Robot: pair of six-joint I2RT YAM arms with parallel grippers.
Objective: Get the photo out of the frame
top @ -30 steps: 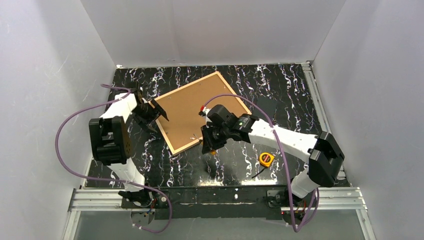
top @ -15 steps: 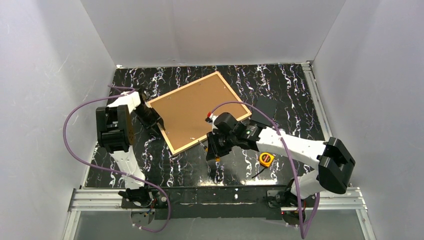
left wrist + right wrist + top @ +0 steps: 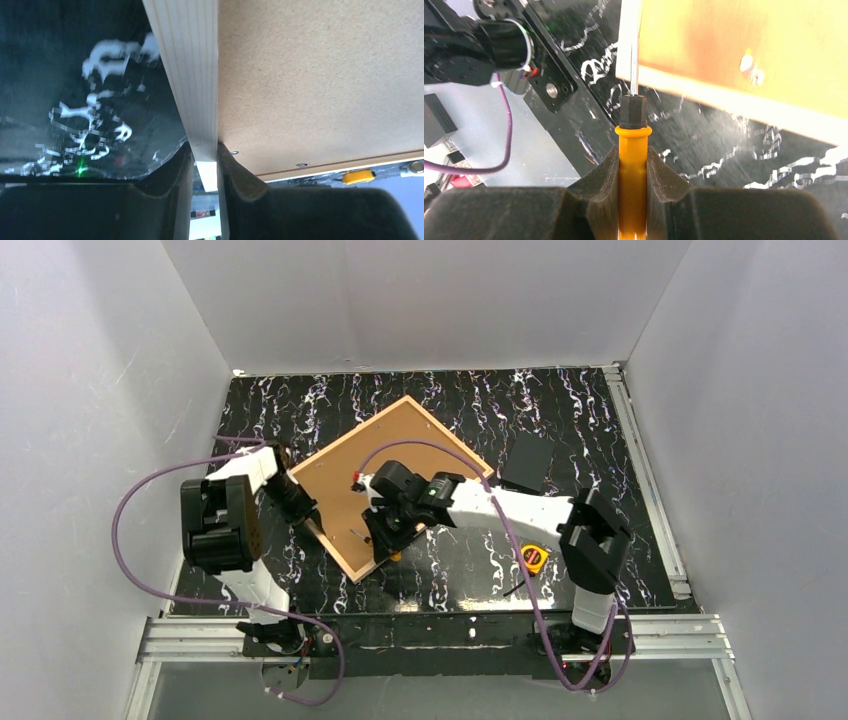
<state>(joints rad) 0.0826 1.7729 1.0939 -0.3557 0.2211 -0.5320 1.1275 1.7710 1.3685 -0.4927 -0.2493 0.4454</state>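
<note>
While left end effector (image 3: 205, 167) clamps the frame (image 3: 192, 75), right end effector (image 3: 632, 162) — at the frame's near edge — grips a screwdriver (image 3: 632, 142).

**Dark marbled table boxed in by plain pale walls**

The table (image 3: 590, 410) has a black top streaked with white veins, like marble. Three flat, bare, whitish walls close it in: a back wall (image 3: 430, 300), a left wall (image 3: 90, 420) and a right wall (image 3: 760, 440). A silver metal rail (image 3: 440, 632) runs along the near edge, and a thinner strip (image 3: 643, 460) lines the right side. The light is soft and even, with faint shadows.
</note>
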